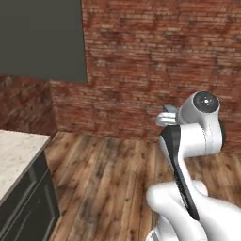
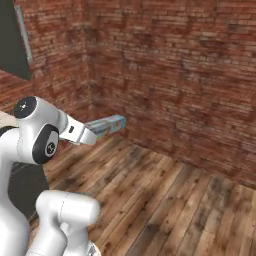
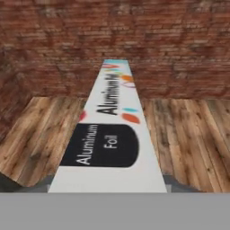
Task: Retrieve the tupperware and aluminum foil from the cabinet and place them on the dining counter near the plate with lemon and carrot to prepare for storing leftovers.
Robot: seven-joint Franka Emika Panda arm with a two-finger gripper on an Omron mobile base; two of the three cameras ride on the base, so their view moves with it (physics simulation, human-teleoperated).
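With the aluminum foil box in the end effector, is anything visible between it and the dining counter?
Nothing visible blocks it. The long white aluminum foil box sits in the end effector, held out over bare wooden plank floor towards the red brick wall. A pale stone counter corner lies left; no plate visible.

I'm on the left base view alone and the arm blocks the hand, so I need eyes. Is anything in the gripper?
Observer: Yes, the aluminum foil box is held; the hand view looks along its printed top.
Operator: Which way does it point?
Observer: In the right base view it sticks out level from the gripper toward the brick wall.
Operator: Anything under it?
Observer: Bare wooden floor lies below the box there; no counter under it.
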